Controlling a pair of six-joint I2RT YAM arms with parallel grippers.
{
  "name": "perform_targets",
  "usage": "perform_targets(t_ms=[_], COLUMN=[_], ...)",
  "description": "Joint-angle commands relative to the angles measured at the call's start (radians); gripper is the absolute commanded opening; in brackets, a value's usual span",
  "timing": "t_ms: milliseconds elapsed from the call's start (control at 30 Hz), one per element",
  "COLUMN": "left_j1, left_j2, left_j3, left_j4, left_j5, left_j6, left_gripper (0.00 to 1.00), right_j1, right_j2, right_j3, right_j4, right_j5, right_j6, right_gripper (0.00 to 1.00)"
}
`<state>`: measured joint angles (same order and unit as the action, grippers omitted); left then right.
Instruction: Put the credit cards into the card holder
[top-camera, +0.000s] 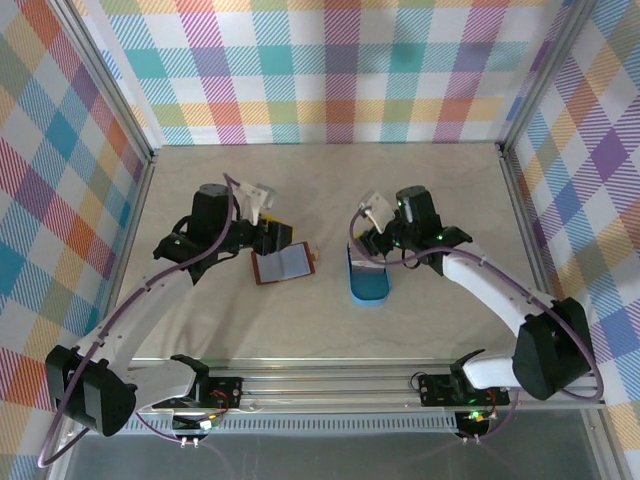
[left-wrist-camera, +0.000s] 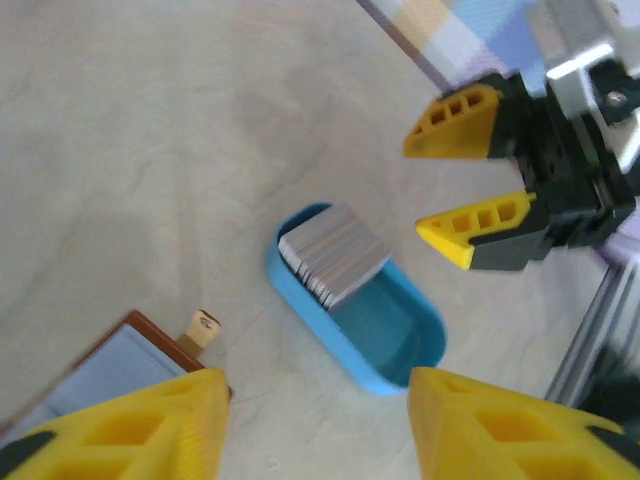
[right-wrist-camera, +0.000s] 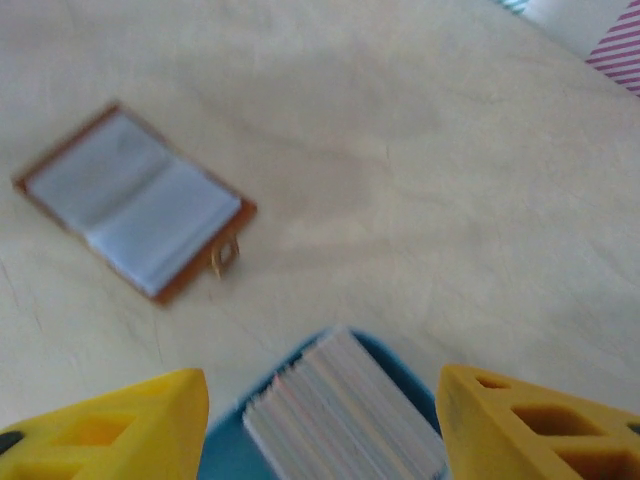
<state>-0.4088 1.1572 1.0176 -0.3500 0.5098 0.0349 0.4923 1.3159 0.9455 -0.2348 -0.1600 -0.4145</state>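
Observation:
The card holder lies open on the table, a reddish-brown wallet with pale inner pockets and a snap tab; it also shows in the right wrist view and in the left wrist view. The credit cards stand as a stack on edge in one end of a blue tray, and the left wrist view shows the stack too. My right gripper hangs open well above the stack, one finger on each side. My left gripper is open above the far edge of the wallet, holding nothing.
The blue oval tray sits right of the wallet, its near end holding no cards. From the left wrist, the right gripper shows beyond the tray. Plaid walls with metal frame posts enclose the table on three sides.

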Motion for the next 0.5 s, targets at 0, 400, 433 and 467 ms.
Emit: perform_targets(t_ms=[0, 400, 433, 467], left_j1=[-0.036, -0.077, -0.078, -0.078], left_j2=[0.01, 0.182, 0.181, 0.18], left_j3=[-0.021, -0.028, -0.054, -0.074], left_j4=[-0.013, -0.013, 0.029, 0.06], left_j5=[0.075, 0.146, 0.152, 0.161], left_j6=[0.283, 0.585, 0.573, 0.567], left_gripper=[0.59, 0.72, 0.72, 0.72], right_j1=[0.007, 0.045, 0.045, 0.045], right_j2=[-0.045, 0.12, 0.128, 0.136], right_j3=[-0.032, -0.041, -0.045, -0.048], right_j4=[-0.109, -0.132, -0.109, -0.091], right_j5=[0.04, 0.124, 0.127, 0.133], right_j6=[-0.228, -0.61, -0.631, -0.642], right_gripper=[0.63, 0.7, 0.71, 0.72])
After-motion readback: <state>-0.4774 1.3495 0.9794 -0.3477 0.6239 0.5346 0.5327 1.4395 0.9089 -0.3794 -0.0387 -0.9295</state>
